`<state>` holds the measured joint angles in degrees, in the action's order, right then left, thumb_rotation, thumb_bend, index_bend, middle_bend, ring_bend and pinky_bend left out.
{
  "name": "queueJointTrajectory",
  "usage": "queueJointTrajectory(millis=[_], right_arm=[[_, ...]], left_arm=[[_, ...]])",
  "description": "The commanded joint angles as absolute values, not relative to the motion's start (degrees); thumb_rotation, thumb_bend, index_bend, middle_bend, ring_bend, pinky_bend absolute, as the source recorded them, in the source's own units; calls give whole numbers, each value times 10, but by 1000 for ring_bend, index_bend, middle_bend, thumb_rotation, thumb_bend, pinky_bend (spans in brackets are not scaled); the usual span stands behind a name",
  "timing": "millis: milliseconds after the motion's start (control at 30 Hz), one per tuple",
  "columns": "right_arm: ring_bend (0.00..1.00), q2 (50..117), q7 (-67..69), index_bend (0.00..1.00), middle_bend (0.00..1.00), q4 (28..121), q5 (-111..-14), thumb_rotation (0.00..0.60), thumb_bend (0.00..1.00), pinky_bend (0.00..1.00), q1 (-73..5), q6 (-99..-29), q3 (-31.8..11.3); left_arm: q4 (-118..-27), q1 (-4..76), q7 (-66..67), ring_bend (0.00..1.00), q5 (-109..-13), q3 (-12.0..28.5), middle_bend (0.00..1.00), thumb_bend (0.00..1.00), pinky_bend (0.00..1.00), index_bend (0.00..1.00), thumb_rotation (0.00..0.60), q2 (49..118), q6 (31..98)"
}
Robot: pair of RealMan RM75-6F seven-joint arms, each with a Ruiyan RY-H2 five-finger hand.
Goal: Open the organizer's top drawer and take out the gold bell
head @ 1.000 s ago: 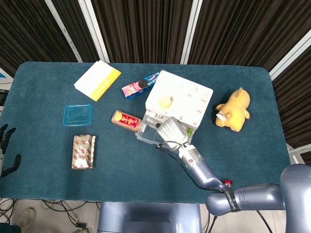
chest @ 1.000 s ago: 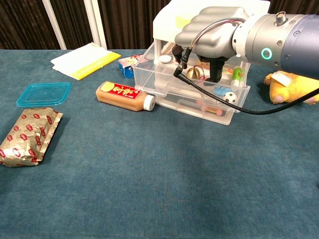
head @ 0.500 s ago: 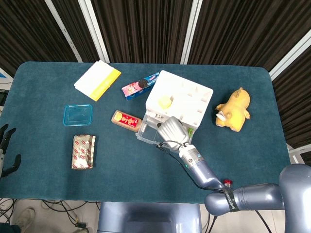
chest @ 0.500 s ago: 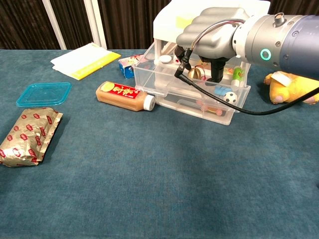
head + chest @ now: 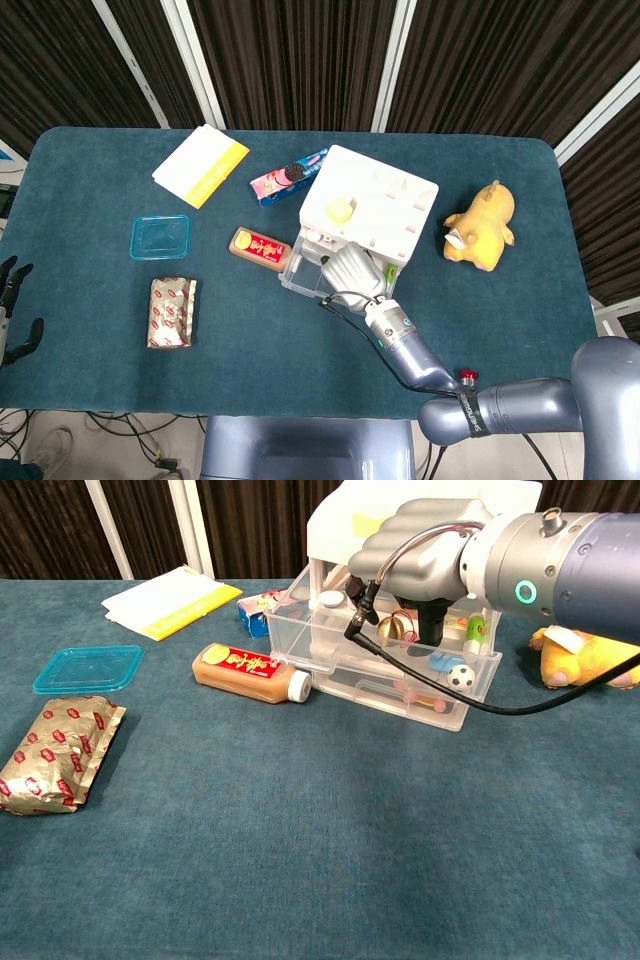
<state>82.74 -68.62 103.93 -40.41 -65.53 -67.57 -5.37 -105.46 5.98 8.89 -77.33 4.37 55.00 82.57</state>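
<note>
Far left, the left hand (image 5: 14, 310) hangs off the table edge, fingers apart, holding nothing. Then a foil snack pack (image 5: 58, 755) with red logos too small to read, a blue lid (image 5: 88, 667), a yellow-striped pad (image 5: 172, 600) and a red-labelled bottle (image 5: 250, 672), writing illegible. The organizer (image 5: 395, 670) has its top drawer (image 5: 385, 650) pulled out; the right hand (image 5: 418, 565) reaches into it, fingers around the gold bell (image 5: 391, 627), grip unclear. Yellow plush toy (image 5: 480, 225) far right.

Lab: curtained backdrop (image 5: 300, 60), test table (image 5: 90, 390)
</note>
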Motion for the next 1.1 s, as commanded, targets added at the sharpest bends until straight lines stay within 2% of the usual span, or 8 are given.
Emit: queueJointTrajectory(millis=[33, 1000, 1100], right_arm=[[1000, 827, -689, 414, 998, 1039, -397, 600, 292, 1000, -657, -675, -55], [1000, 827, -701, 477, 999, 1047, -374, 600, 291, 1000, -667, -680, -48], [1000, 828, -701, 477, 999, 1046, -374, 600, 351, 1000, -668, -683, -48]], left_arm=[[-1055, 60, 89, 0, -773, 44, 0, 423, 0, 71, 600, 550, 825], [-1056, 60, 87, 0, -772, 44, 0, 423, 0, 71, 600, 549, 826], [-1056, 60, 88, 0, -773, 44, 0, 424, 0, 71, 600, 549, 825]])
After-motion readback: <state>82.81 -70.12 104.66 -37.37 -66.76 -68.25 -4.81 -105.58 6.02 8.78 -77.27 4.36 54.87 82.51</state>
